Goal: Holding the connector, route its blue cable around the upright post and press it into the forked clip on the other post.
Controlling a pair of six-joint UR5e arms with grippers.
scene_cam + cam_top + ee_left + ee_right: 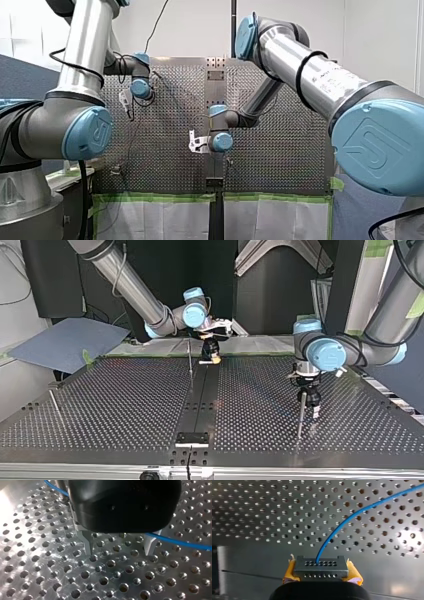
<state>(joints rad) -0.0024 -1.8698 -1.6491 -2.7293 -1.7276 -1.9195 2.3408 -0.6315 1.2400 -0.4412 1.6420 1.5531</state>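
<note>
My right gripper [321,573] is shut on a dark grey connector [320,565], with yellow pads [353,574] on both of its sides. A blue cable [352,517] leaves the connector's face and curves away over the perforated plate. In the top view this gripper [210,354] hangs beside a thin upright post [190,362]. My left gripper [118,551] is open just above the plate, with nothing between its metal fingers [88,544]. The blue cable [180,543] runs past behind them, close to the gripper's body. A second thin post [301,414] stands right by my left gripper [311,402]. I cannot make out the forked clip.
A perforated metal table [115,405] carries a dark centre strip with a small black block [192,439] at the top view's near edge. Another thin rod [55,405] stands at that view's left. Both arms [85,75] [320,75] reach over the plate.
</note>
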